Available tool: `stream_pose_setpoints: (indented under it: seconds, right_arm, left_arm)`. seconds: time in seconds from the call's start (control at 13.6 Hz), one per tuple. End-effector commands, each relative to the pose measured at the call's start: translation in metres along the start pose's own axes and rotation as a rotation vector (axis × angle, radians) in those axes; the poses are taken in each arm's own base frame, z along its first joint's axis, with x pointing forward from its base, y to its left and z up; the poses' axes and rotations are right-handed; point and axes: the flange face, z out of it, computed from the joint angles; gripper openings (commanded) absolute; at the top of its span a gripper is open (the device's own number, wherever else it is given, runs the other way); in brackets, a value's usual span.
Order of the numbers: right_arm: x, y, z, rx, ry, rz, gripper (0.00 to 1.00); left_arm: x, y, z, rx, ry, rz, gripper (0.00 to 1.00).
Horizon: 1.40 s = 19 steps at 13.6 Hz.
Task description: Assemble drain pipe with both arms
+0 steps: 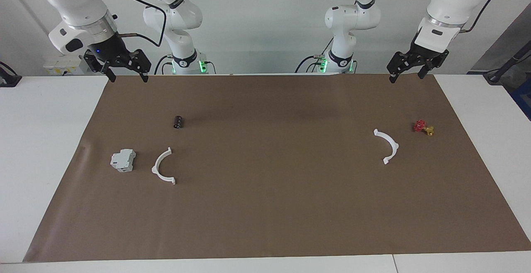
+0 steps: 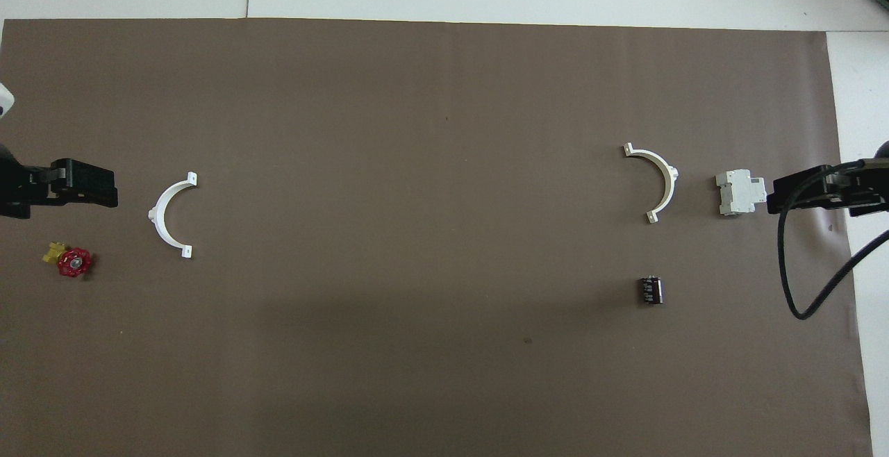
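The drain pipe lies as two separate white half-ring arcs on the brown mat (image 1: 265,206). One arc (image 1: 164,167) (image 2: 656,183) lies toward the right arm's end, beside a grey device. The other arc (image 1: 388,146) (image 2: 167,214) lies toward the left arm's end, beside a red-and-yellow valve. My right gripper (image 1: 127,75) (image 2: 781,196) hangs open and empty, high over the mat at its own end. My left gripper (image 1: 407,75) (image 2: 104,189) hangs open and empty, high over the mat at its own end. Neither touches an arc.
A grey blocky device (image 1: 123,159) (image 2: 740,192) sits next to the arc at the right arm's end. A small black cylinder (image 1: 178,121) (image 2: 651,289) lies nearer to the robots than that arc. A red-and-yellow valve (image 1: 423,127) (image 2: 73,261) lies at the left arm's end.
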Motion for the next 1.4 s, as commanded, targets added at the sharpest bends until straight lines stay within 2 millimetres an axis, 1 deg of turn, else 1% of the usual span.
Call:
stream_pose_setpoints:
  seconds: [0.0, 0.15, 0.3, 0.44, 0.52, 0.66, 0.74, 0.81, 0.89, 1.03, 1.18, 1.33]
  right_arm:
    - [-0.006, 0.004, 0.0, 0.008, 0.001, -0.022, 1.0]
    - [-0.007, 0.005, 0.0, 0.004, 0.002, -0.011, 1.0]
    - [-0.004, 0.007, 0.004, 0.002, 0.025, -0.008, 1.0]
    - [-0.001, 0.009, 0.017, -0.006, 0.076, -0.015, 1.0]
    - [0.0, 0.017, 0.029, -0.005, 0.088, 0.0, 1.0]
    - [0.014, 0.021, 0.071, -0.002, 0.118, -0.01, 1.0]
    - [0.027, 0.023, 0.095, 0.002, 0.127, -0.07, 1.0]
    - [0.044, 0.031, 0.12, 0.011, 0.128, -0.161, 1.0]
    - [0.063, 0.034, 0.146, 0.036, 0.144, -0.204, 1.0]
    - [0.095, 0.032, 0.195, 0.049, 0.19, -0.269, 1.0]
    - [0.113, 0.032, 0.242, 0.035, 0.197, -0.33, 1.0]
    - [0.123, 0.027, 0.277, 0.025, 0.198, -0.387, 1.0]
  left_arm:
    - [-0.006, 0.0, 0.001, -0.008, 0.012, 0.012, 1.0]
    - [-0.006, 0.0, 0.0, -0.008, 0.014, 0.012, 1.0]
    - [-0.006, 0.0, 0.001, -0.008, 0.012, 0.012, 1.0]
    - [-0.006, -0.001, 0.0, -0.009, 0.015, 0.011, 1.0]
    - [-0.006, -0.002, 0.0, -0.009, 0.015, 0.009, 1.0]
    - [-0.005, -0.003, 0.001, -0.008, 0.014, 0.006, 1.0]
    - [-0.005, -0.003, 0.001, -0.008, 0.014, 0.006, 1.0]
    - [-0.005, -0.003, 0.001, -0.008, 0.014, 0.006, 1.0]
    - [-0.005, -0.003, 0.001, -0.008, 0.014, 0.006, 1.0]
    - [-0.005, -0.001, 0.0, -0.008, 0.014, 0.009, 1.0]
    - [-0.006, -0.001, 0.001, -0.008, 0.012, 0.009, 1.0]
    - [-0.005, -0.004, 0.001, -0.008, 0.012, 0.003, 1.0]
